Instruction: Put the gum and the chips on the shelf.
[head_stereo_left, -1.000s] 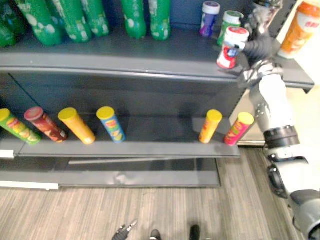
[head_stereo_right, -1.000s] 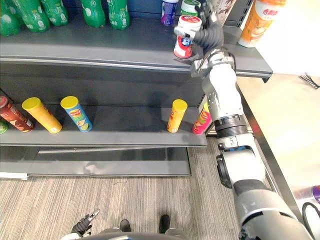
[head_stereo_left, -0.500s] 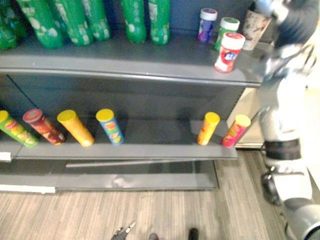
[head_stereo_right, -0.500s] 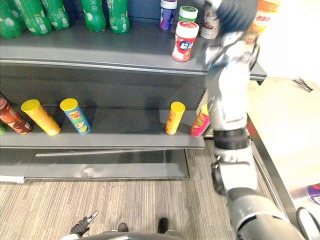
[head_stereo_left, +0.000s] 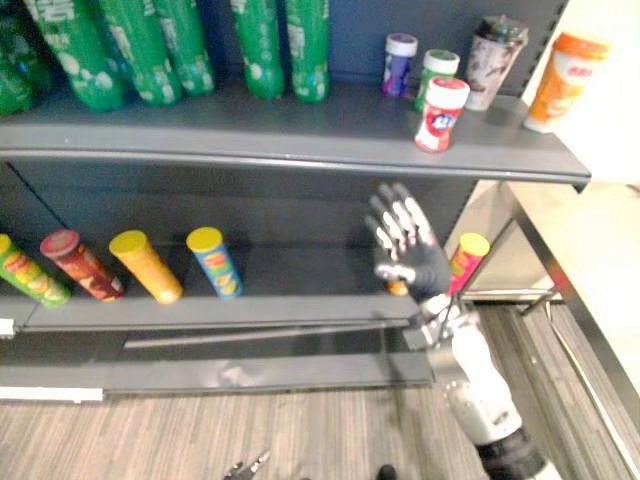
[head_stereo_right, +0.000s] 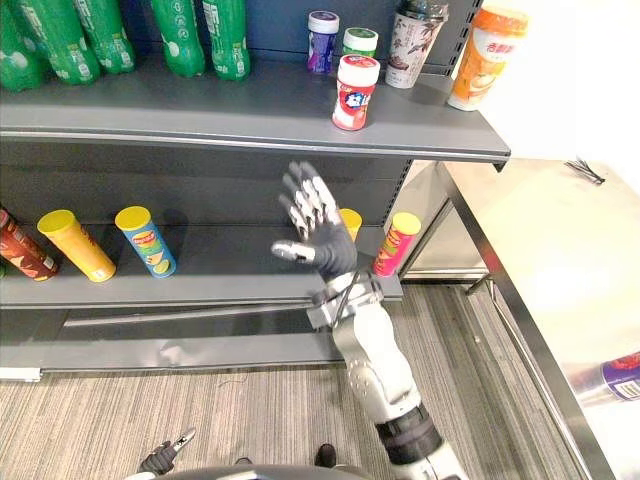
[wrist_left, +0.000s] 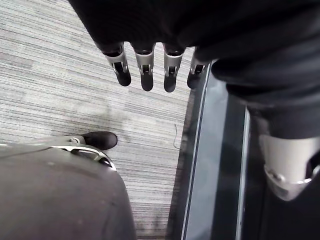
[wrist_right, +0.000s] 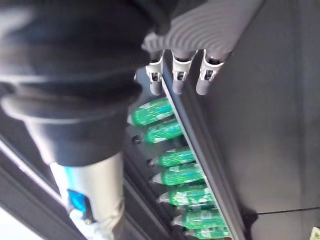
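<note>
Gum jar (head_stereo_left: 441, 102), red and white, standing up near the front edge of the top shelf (head_stereo_left: 330, 125). Not held by either hand. Just behind it, a purple jar (head_stereo_left: 400, 62) and a green-lid jar (head_stereo_left: 436, 74). Next to those, a brown cup (head_stereo_left: 493, 62), and out at the end an orange bottle (head_stereo_left: 560, 82). Green bottles (head_stereo_left: 260, 45) in a row further along the same shelf.

Chips cans standing up on the lower shelf (head_stereo_left: 280, 300). Pink can (head_stereo_left: 466, 258) and orange can (head_stereo_right: 350, 218) at one end. Blue can (head_stereo_left: 214, 262), yellow can (head_stereo_left: 146, 266), dark red can (head_stereo_left: 72, 265) and green can (head_stereo_left: 30, 275) toward the other end. All well below the gum jar.

Right hand (head_stereo_right: 322, 232) lower than the gum jar and well apart from it, held up in front of the lower shelf. Fingers straight, spread wide and pointing up, thumb out to the side, holding nothing. Dark back turned toward the head camera. Hides part of the orange can and shows just beside the pink can. Arm rising from below, wrist under the fingers. Seen from the right wrist, straight fingers (wrist_right: 179, 80) with the green bottles past them.

Left hand (wrist_left: 146, 70) hanging low over the striped floor (wrist_left: 60, 75), fingers straight and loose, holding nothing.

Shiny steel bench (head_stereo_right: 540, 270) next to the end of the shelves.
</note>
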